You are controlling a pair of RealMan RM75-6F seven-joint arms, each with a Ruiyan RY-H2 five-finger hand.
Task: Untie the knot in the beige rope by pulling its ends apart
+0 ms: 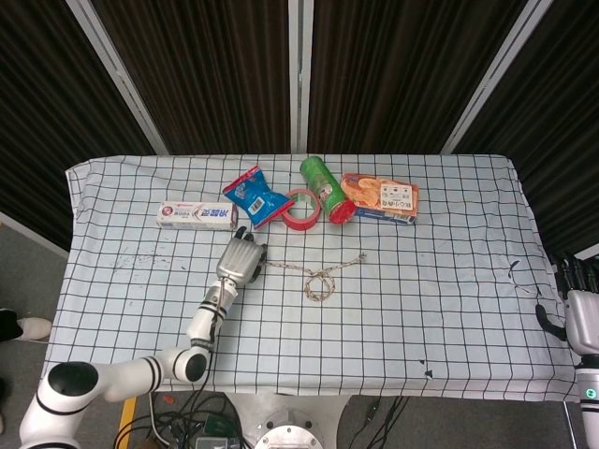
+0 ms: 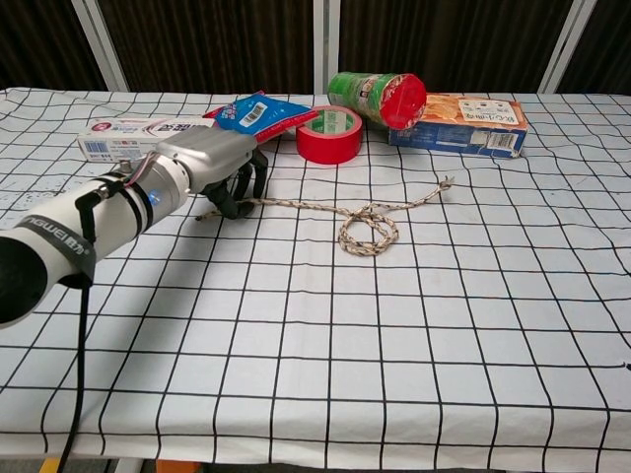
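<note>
A bench (image 1: 449,309) draped in black-gridded white cloth (image 2: 414,355); dark ribbed wall panels (image 1: 215,65) at twelve o'clock, grey floor (image 1: 23,271) at nine.

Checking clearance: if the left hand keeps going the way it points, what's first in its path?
Likely the blue snack bag, just beyond the left hand holding the beige rope's end; depth is unclear.

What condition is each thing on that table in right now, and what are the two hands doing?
beige rope: still knotted, lying flat.
left hand: fingers curled onto the rope's left end.
right hand: off the table's right edge, holding nothing.
red tape roll: lying flat.
green can: on its side.
</note>
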